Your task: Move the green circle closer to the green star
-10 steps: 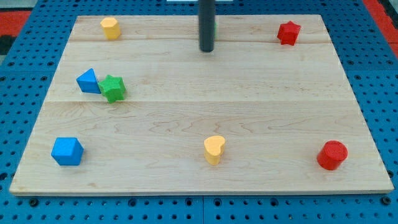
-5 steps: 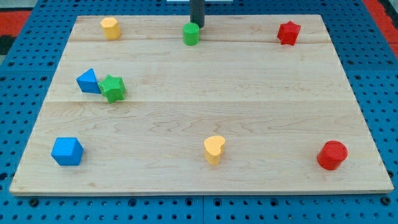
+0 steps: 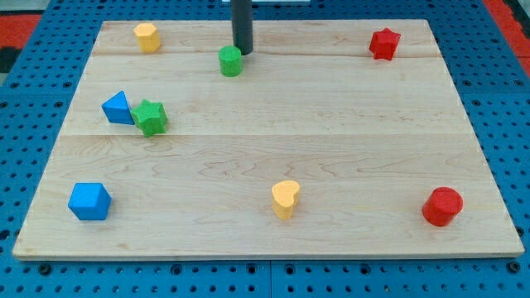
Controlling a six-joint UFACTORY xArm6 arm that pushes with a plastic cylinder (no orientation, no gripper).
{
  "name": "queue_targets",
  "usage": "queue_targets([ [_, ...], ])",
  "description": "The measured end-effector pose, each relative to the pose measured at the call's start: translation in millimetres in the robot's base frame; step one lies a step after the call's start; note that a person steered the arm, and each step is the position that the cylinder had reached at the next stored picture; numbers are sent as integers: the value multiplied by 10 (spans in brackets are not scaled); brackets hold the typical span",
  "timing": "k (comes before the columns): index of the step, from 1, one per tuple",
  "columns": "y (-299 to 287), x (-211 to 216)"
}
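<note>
The green circle (image 3: 231,61) sits near the top middle of the wooden board (image 3: 331,132). My tip (image 3: 243,53) is just above and to the right of it, touching or nearly touching its upper right edge. The green star (image 3: 150,117) lies at the view's left, down and left of the circle, pressed against a blue triangle (image 3: 118,108).
A yellow block (image 3: 146,37) stands at the top left and a red star (image 3: 383,43) at the top right. A blue block (image 3: 89,201) is at the bottom left, a yellow heart (image 3: 285,199) at the bottom middle, a red circle (image 3: 441,206) at the bottom right.
My tip moved up behind the green circle, then left and down. The green circle slid left and slightly down, towards the green star.
</note>
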State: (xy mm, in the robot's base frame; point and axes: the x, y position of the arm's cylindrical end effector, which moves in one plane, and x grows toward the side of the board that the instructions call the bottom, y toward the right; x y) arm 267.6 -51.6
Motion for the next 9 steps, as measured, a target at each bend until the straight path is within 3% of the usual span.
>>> queue_targets([
  [2,-570,536],
  [3,-315,715],
  [4,-466,896],
  [9,-118,1919],
])
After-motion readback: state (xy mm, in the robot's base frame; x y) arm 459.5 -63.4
